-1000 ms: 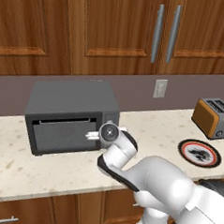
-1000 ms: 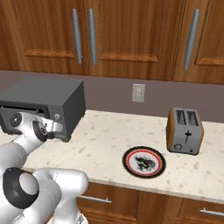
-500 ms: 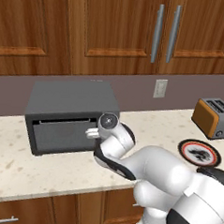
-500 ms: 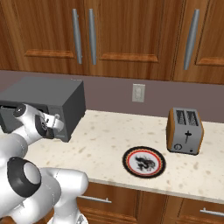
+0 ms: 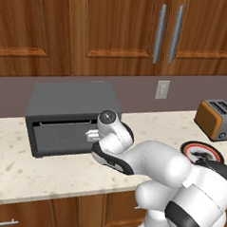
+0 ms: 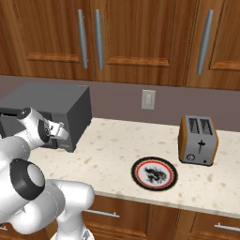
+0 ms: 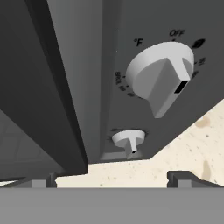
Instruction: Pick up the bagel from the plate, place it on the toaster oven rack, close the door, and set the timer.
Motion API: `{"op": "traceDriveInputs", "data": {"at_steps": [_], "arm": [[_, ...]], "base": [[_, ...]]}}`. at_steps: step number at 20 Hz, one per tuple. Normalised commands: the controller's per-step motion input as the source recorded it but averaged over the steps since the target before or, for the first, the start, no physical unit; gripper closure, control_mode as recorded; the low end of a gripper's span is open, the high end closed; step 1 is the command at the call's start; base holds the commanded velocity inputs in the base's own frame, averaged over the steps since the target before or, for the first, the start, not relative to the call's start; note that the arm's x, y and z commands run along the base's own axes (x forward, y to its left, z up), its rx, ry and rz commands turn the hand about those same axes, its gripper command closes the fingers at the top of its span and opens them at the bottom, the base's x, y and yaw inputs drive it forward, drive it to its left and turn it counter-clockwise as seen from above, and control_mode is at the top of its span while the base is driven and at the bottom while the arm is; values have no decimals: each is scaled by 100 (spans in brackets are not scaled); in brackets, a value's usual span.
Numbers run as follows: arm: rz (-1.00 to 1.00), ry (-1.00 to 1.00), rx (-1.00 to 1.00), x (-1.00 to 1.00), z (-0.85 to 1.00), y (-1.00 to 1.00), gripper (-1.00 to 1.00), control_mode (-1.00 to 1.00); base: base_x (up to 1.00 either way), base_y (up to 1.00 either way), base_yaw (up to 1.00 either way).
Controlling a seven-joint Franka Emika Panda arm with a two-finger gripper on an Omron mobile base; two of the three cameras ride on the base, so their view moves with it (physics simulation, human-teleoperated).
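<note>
Dark grey boxy toaster oven (image 5: 70, 117) sits on the speckled beige stone counter (image 6: 122, 145) below wooden cabinets, its door (image 5: 61, 136) slightly ajar. Its side panel is hidden behind the white arm's gripper (image 7: 113, 177), whose jaws stand wide, empty, facing two pale round knobs (image 7: 159, 76). Round red-rimmed plate (image 6: 154, 173) lies near the orange slot toaster (image 6: 198, 140); arm partly covers it in the left view.

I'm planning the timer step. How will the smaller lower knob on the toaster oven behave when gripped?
The small knob looks rigid, probably turning in place. Its thin ridge may slip between pads. The open gripper sits wide of it; the toaster oven seems too heavy to shift.
</note>
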Motion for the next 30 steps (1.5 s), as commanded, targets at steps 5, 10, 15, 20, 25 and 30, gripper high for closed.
{"op": "traceDriveInputs", "data": {"at_steps": [5, 10, 15, 20, 25, 30], "arm": [[-9, 0, 0, 0, 0, 0, -100, -100], [-11, 0, 0, 0, 0, -4, -100, -100], [-4, 0, 0, -9, 1, -18, -100, -100], [0, 0, 0, -3, 3, -20, -100, -100], [0, 0, 0, 0, 0, -15, -100, -100], [0, 0, 0, 0, 0, -12, -100, -100]], "base": [[0, 0, 0], [0, 0, 0], [0, 0, 0], [0, 0, 0], [0, 0, 0], [0, 0, 0]]}}
